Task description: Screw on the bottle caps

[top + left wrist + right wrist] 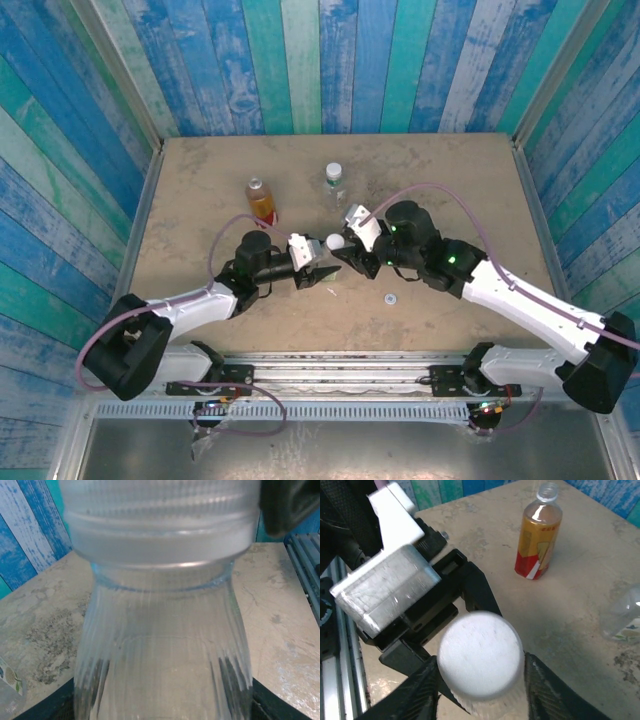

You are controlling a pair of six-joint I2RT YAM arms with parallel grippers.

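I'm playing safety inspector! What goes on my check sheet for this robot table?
Surface: tan table with blotchy stains.
Job's things: clear bottle with a white cap, held mid-table; orange drink bottle, neck open; short clear bottle with a white top.
Clutter: tiny white round piece lying right of the held bottle; too small to name.
Grippers: left claw shut on the clear bottle; right claw has a finger on either side of the white cap, but I can't tell if it squeezes.
Cables: purple cables, one loop on each side, touching no bottle.
Surroundings: blue-green plank walls; metal rail at the near edge.
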